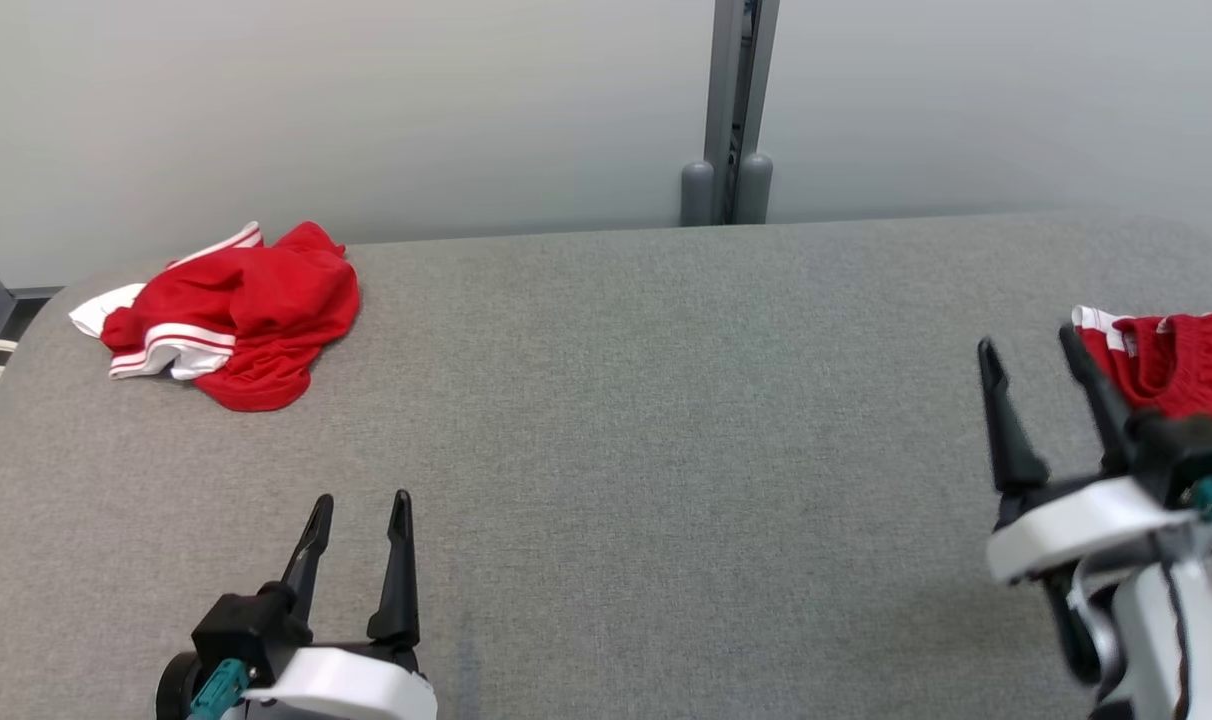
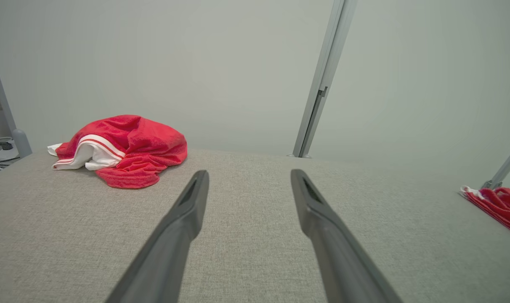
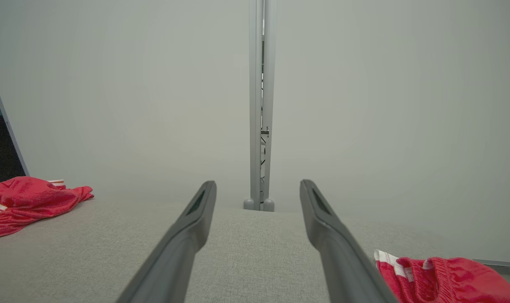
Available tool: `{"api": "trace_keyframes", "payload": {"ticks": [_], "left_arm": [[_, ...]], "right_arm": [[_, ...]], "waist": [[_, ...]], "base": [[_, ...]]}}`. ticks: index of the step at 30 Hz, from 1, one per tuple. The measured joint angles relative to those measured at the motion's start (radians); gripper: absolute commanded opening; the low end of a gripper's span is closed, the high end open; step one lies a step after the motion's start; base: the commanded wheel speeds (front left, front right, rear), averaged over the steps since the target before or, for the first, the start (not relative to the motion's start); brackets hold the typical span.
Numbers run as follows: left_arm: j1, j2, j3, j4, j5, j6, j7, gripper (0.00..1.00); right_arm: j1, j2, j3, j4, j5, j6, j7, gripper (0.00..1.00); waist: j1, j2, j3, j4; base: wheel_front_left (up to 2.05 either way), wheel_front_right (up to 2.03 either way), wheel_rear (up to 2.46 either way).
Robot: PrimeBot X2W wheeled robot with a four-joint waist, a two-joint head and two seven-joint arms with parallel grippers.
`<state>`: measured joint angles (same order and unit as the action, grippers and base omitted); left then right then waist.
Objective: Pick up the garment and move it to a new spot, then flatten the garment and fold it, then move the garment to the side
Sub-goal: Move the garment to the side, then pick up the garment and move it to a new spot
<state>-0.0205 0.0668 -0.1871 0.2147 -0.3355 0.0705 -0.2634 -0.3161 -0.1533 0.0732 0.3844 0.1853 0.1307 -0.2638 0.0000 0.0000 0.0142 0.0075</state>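
The left tool (image 1: 361, 498) hovers over the near left of the grey fabric-covered bench (image 1: 666, 400), its two dark fingers spread wide with nothing between them. The right tool (image 1: 1027, 338), equally wide open and empty, hangs at the bench's right, just beside a red garment with white trim (image 1: 1181, 360) at the right edge. A crumpled red garment with white stripes (image 1: 256, 320) lies at the far left corner, well apart from both tools.

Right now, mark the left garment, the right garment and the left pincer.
left garment (image 1: 256, 320): head view, red middle of the crumpled heap.
right garment (image 1: 1186, 360): head view, red cloth beside the white trim.
left pincer (image 1: 361, 498): head view, midway between its open fingertips.
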Motion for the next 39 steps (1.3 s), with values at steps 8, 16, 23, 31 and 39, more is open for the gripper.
{"api": "trace_keyframes", "payload": {"ticks": [8,16,23,31,39], "left_arm": [[0.042,-0.01,0.03,-0.003,0.009,-0.008,0.0,1.0],[0.051,-0.014,0.046,-0.007,0.027,-0.016,0.0,1.0],[0.047,-0.016,0.043,-0.008,0.032,-0.021,0.0,1.0],[0.043,-0.017,0.043,-0.009,0.041,-0.021,0.0,1.0],[0.042,-0.018,0.033,-0.01,0.037,-0.021,0.0,1.0]], "right_arm": [[0.197,0.091,-0.026,-0.132,-0.046,0.0,0.017,1.0],[0.278,0.103,-0.05,-0.179,-0.039,0.0,0.026,1.0],[0.281,0.104,-0.046,-0.173,-0.023,0.0,0.025,1.0],[0.281,0.104,-0.055,-0.173,-0.017,0.0,0.02,1.0],[0.281,0.104,-0.057,-0.169,-0.016,0.0,0.018,1.0]], "waist": [[0.0,0.0,-0.02,0.014],[0.0,0.0,-0.021,0.021],[0.0,0.0,-0.018,0.025],[0.0,0.0,-0.018,0.029],[0.0,0.0,-0.017,0.033]], "base": [[0.0,0.0,0.0],[0.0,0.0,0.0],[0.0,0.0,0.0],[0.0,0.0,0.0],[0.0,0.0,0.0]]}}
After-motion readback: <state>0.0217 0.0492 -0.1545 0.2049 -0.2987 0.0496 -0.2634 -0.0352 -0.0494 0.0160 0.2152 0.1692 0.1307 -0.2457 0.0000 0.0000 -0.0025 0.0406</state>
